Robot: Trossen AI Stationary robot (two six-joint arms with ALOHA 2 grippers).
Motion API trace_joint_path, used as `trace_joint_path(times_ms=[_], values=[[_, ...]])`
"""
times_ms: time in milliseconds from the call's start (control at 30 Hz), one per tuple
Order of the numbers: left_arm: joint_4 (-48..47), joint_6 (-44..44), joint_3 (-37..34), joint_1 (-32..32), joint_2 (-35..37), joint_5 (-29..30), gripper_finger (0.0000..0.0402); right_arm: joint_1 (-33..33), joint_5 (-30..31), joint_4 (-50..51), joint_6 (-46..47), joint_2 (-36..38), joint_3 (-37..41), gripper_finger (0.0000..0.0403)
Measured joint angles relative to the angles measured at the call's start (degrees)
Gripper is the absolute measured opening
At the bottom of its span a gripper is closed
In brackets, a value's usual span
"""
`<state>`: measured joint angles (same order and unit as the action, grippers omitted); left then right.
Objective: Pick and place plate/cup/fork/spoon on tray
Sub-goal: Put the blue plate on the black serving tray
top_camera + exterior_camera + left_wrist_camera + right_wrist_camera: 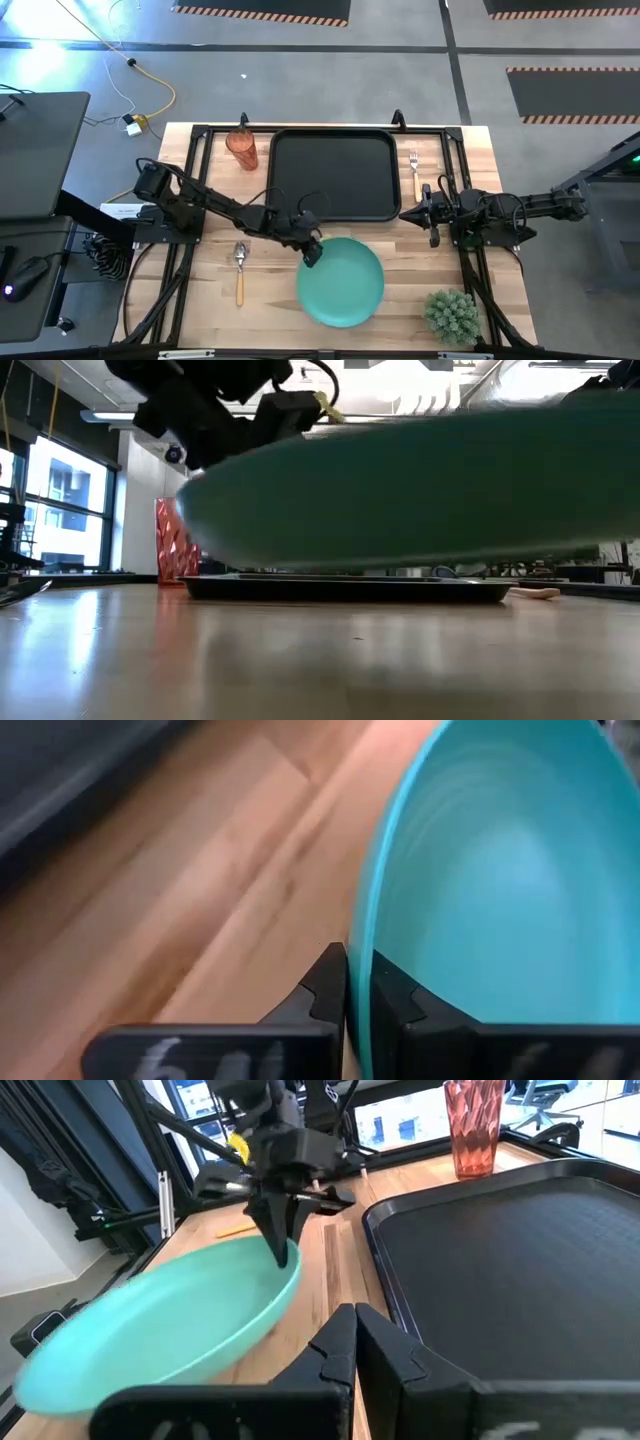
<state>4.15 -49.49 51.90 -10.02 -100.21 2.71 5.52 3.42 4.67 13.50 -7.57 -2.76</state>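
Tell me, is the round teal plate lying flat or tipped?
Tipped. The round teal plate hangs slanted off the wooden table, its rim pinched by the left gripper.

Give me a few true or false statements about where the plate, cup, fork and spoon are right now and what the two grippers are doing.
1. The left gripper is shut on the rim of the plate. True.
2. The cup stands on the tray. False: it stands on the table beside the tray.
3. The plate is lifted and tilted. True, in the right wrist view it hangs at an angle from the gripper.
4. The right gripper holds the fork. False: it is shut on nothing, and the fork lies on the table.
5. The spoon lies on the plate. False: it lies on the table.
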Motion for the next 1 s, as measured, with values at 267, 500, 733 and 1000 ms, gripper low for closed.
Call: trace_joint_path(times_ms=[267, 500, 733, 1000], values=[[-0.1, -3.2, 0.0, 4.5, 5.3, 5.0, 0.0004, 0.0, 0.0, 0.0, 0.0, 0.0, 0.0, 0.0000], [-2.0, -4.5, 0.0, 10.2, 9.2, 10.4, 0.0004, 0.0, 0.0, 0.0, 0.0, 0.1, 0.0, 0.0000], [-3.4, -4.4, 0.0, 17.7, 10.3, 12.5, 0.0004, 0.0, 0.0, 0.0, 0.0, 0.1, 0.0, 0.0000], [-8.1, -3.9, 0.1, 24.7, 10.3, 12.4, 0.0005, 0.0, 0.0, 0.0, 0.0, 0.1, 0.0, 0.0000]])
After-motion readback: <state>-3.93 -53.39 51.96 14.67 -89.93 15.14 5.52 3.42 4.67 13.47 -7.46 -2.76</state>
